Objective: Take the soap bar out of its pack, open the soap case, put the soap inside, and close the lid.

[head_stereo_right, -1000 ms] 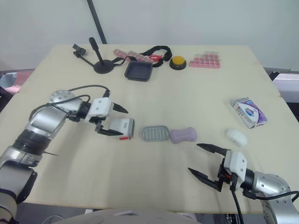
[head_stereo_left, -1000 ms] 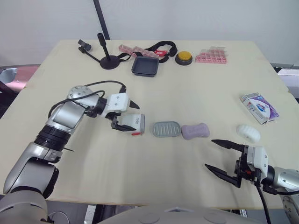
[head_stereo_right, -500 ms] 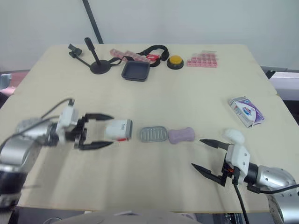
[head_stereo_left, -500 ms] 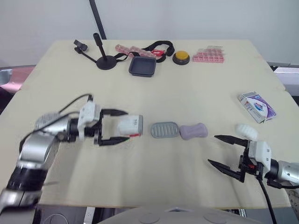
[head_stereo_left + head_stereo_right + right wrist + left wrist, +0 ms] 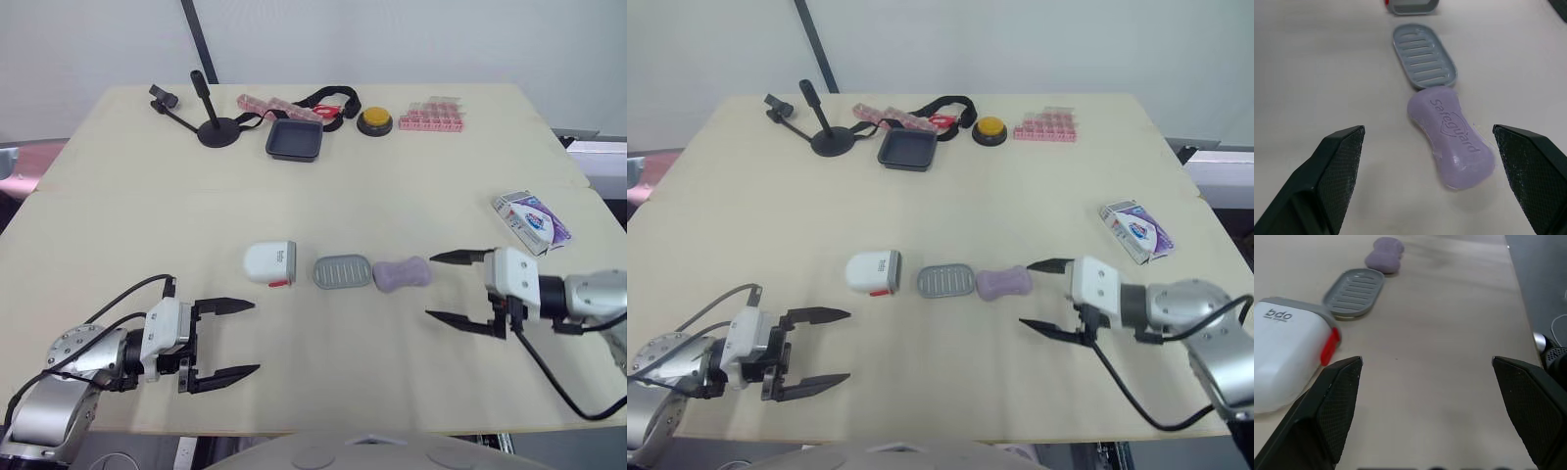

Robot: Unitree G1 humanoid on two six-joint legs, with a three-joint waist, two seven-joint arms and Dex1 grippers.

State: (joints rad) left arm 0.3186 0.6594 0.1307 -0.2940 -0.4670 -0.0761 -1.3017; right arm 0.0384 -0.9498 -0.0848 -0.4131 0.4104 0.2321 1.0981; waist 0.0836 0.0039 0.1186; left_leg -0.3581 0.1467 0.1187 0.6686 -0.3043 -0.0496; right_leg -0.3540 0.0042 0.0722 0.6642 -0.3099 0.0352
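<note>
The purple soap bar [image 5: 401, 273] lies in its clear wrap mid-table, touching the grey ribbed soap tray [image 5: 343, 271] on its left. Further left lies the white soap case [image 5: 270, 262] with a red latch, on its side. The soap pack [image 5: 532, 221] rests near the right edge. My right gripper [image 5: 430, 286] is open just right of the soap, and the soap [image 5: 1452, 144] sits ahead between its fingers without touching them. My left gripper [image 5: 255, 337] is open near the front-left edge, with the case [image 5: 1283, 352] beyond one finger.
At the back stand a black stand [image 5: 211, 127], a dark square tray [image 5: 297, 140], a yellow button [image 5: 377, 120], pink block strips [image 5: 436, 116] and a black strap [image 5: 333, 98]. The table's front edge [image 5: 323, 431] runs close under my left gripper.
My left gripper moved away from the white case and drew back to the front-left edge. My right gripper moved up beside the soap. The camera also shifted.
</note>
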